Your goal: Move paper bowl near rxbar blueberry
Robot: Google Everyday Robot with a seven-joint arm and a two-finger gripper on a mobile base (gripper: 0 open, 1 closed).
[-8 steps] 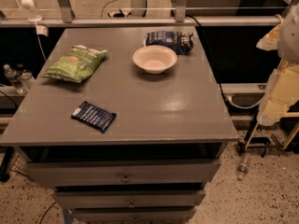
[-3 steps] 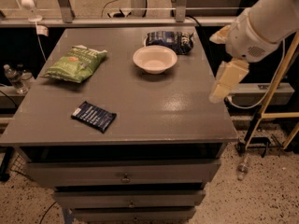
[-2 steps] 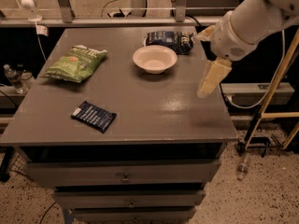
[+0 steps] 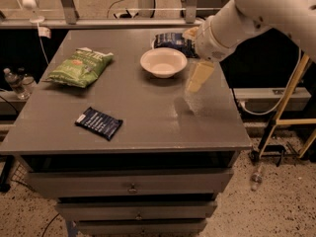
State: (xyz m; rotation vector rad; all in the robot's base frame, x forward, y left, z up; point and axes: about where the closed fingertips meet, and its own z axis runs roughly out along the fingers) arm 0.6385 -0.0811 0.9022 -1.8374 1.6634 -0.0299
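Grey cabinet top (image 4: 148, 127) carries the paper bowl (image 4: 163, 62) just left of the gripper (image 4: 199, 76), which hangs low over the right side; it is fully open. A dark blue snack bag (image 4: 173, 41) lies behind the bowl. The rxbar blueberry (image 4: 98, 123) sits well off to the gripper's left, nearer the front edge. Best to take the bowl's rim squarely, so it lifts without tipping.

Tabletop (image 4: 148, 117): grey, flat.
Back left: green chip bag (image 4: 80, 66).
Back centre: paper bowl (image 4: 163, 61), dark blue snack bag (image 4: 173, 40) just behind.
Front left: rxbar blueberry (image 4: 98, 123).
Pincer (image 4: 199, 77): above the tabletop, right of the bowl.
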